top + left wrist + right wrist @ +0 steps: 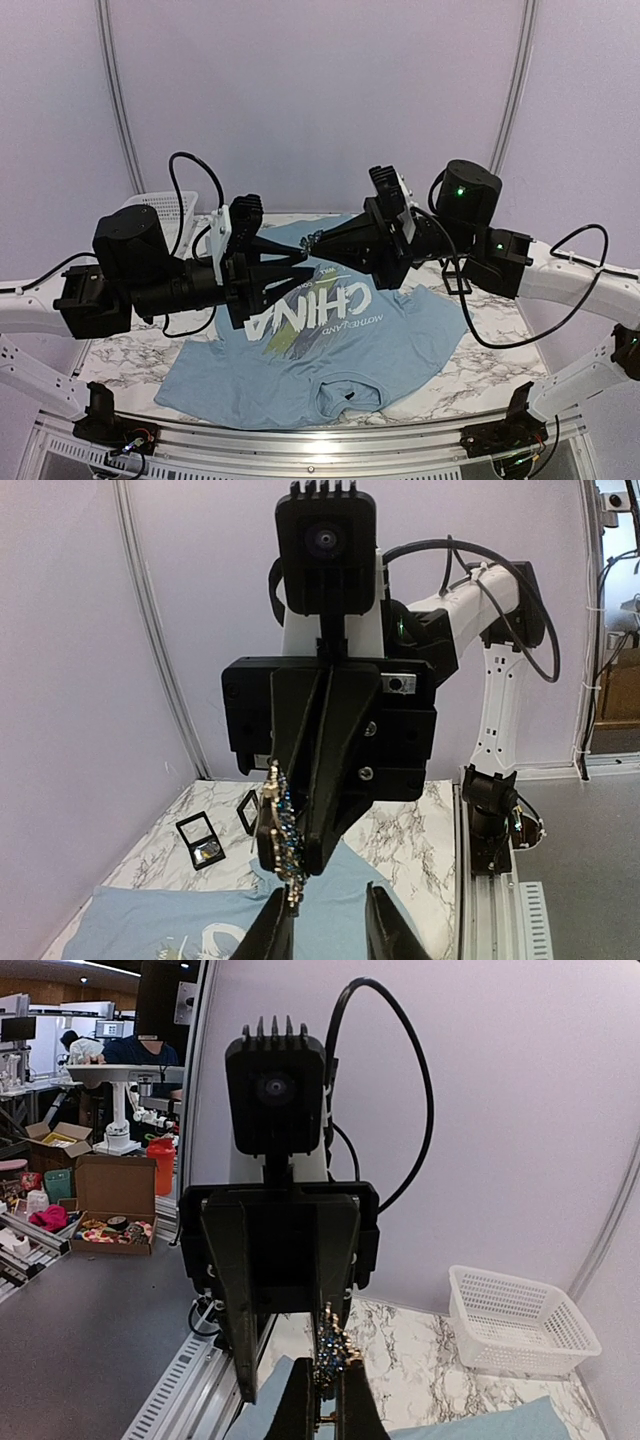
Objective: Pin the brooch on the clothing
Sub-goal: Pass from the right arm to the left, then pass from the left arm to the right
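brooch | pinched in right tool | left tool parted | over clothing

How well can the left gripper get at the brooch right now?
Likely yes: the brooch is held in mid-air by the shut right gripper, just ahead of the open left gripper, with nothing between them.

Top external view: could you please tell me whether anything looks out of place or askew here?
Nothing looks spilled or damaged. The T-shirt lies spread out, slightly slanted on the table. The one oddity is the brooch: it hangs in mid-air above the cloth, pinched in the right tool, facing the open left tool.
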### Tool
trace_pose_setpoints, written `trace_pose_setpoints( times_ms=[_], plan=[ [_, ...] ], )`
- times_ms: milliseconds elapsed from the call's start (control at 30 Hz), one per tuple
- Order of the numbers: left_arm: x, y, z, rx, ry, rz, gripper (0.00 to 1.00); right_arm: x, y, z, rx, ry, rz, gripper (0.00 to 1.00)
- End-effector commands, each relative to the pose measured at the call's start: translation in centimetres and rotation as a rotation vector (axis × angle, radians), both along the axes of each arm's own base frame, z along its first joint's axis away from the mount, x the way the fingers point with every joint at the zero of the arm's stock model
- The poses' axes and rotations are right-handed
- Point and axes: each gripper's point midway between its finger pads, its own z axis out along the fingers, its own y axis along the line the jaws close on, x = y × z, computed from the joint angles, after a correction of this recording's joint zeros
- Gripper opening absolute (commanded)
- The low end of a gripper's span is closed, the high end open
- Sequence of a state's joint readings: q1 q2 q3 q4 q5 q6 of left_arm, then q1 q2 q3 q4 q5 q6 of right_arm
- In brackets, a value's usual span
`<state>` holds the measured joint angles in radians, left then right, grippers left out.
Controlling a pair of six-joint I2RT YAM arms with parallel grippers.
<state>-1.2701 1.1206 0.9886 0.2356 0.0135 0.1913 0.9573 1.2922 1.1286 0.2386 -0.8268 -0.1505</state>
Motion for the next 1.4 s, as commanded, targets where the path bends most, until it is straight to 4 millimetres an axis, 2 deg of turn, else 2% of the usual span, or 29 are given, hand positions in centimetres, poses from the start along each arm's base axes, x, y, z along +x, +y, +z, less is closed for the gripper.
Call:
trace_pose_setpoints(
  times_ms=[0,100,200,700,767,833,1100,1133,1233,1300,1367],
  plan=[
    [0.1,-0.2,1.6,-0.024,-0.026,0.006,0.2,-0.8,0.1,1.4,0.036,-0.031,0.032,0.0],
    [0.1,-0.1,1.7,-0.026,-0.033,0.006,0.1,-0.7,0.1,1.3,0.032,-0.028,0.031,0.0],
    [0.1,-0.1,1.8,-0.028,-0.038,0.007,0.06,-0.7,0.2,1.1,0.025,-0.026,0.03,0.0],
    [0.3,0.7,2.2,-0.044,-0.049,0.03,0.08,-0.5,0.4,0.4,0.003,-0.018,0.025,0.0],
    [0.2,0.7,2.4,-0.049,-0.05,0.027,0.06,-0.5,0.4,0.3,0.002,-0.017,0.024,0.0],
    [0.2,0.8,2.4,-0.051,-0.049,0.027,0.0,-0.5,0.5,0.3,-0.001,-0.016,0.025,0.0],
    [0.6,1.1,2.0,-0.056,-0.053,0.054,0.0,-0.5,0.5,-0.2,-0.015,-0.013,0.025,0.0],
    [1.5,1.3,1.5,-0.044,-0.056,0.11,0.0,-0.1,0.5,-0.2,-0.019,-0.012,0.001,0.23],
    [3.7,2.0,-0.3,0.019,-0.098,0.244,0.0,1.3,0.3,-0.3,-0.034,-0.016,-0.096,0.57],
    [5.3,2.8,-1.7,0.084,-0.149,0.353,0.0,2.7,-0.1,-0.5,-0.053,-0.012,-0.191,0.68],
    [6.7,3.8,-3.2,0.176,-0.231,0.474,0.0,4.0,-0.9,-1.0,-0.086,0.012,-0.265,0.74]
  ],
)
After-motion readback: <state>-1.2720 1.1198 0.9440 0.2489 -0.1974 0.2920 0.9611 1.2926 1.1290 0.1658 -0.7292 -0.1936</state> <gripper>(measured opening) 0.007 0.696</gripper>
